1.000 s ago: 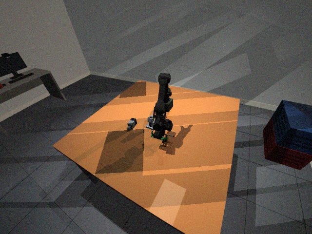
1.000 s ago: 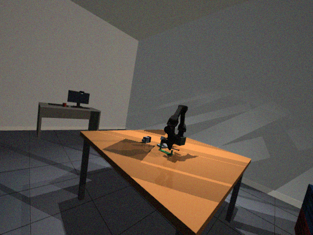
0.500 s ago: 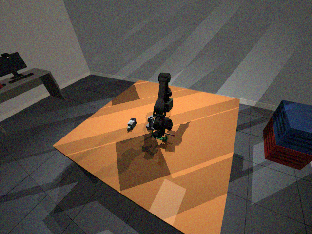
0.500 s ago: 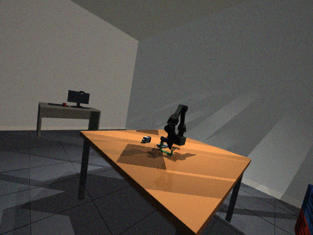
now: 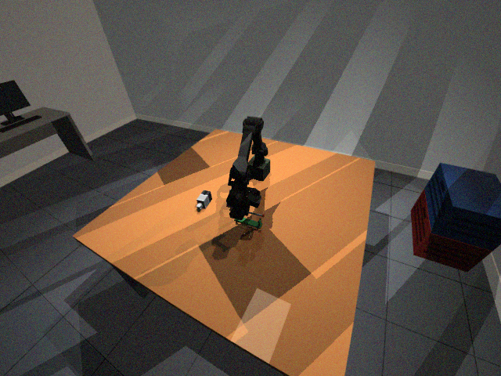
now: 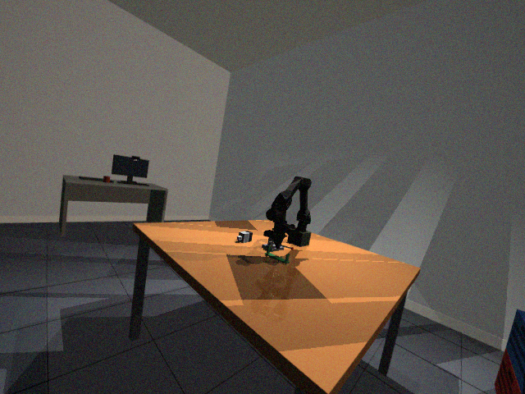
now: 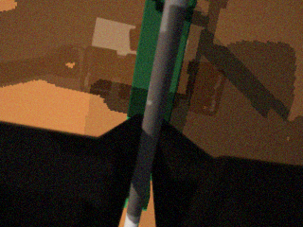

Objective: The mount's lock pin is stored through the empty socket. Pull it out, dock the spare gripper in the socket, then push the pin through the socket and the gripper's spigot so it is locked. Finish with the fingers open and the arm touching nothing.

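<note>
Nearly closed, the pincer point(image 5: 239, 217) point(image 6: 278, 245) point(image 7: 148, 124) pinches the grey pin point(image 7: 159, 80), which slants from one o'clock to seven in the wrist view, above a green bracket point(image 5: 251, 222) point(image 6: 278, 257) point(image 7: 144, 61).
</note>
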Available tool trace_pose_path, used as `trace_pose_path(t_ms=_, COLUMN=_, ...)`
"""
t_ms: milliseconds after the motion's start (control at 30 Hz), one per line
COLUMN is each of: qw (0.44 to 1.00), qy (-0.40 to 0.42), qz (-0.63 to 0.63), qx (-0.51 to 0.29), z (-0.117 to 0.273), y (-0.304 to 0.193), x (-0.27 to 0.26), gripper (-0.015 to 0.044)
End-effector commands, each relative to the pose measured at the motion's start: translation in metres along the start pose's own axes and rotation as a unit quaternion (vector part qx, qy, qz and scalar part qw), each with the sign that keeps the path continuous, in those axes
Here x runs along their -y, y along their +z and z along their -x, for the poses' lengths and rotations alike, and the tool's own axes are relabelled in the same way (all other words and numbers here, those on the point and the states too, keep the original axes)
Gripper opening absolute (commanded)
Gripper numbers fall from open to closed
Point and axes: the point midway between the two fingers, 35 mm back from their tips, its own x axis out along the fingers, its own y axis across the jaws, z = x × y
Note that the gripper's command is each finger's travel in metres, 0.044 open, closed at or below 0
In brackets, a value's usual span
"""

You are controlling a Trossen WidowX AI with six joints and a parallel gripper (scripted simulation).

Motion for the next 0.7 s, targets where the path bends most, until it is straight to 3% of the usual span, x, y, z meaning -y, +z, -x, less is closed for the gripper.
trace_pose_path(t_ms=0, qw=1.0, qy=-0.003, qz=0.002, qx=0.002, z=0.008, y=-0.011, x=0.001, gripper=0.0)
trace_pose_path(t_ms=667, qw=1.0, qy=-0.005, qz=0.002, qx=0.0, z=-0.01, y=-0.02, x=0.001, gripper=0.0)
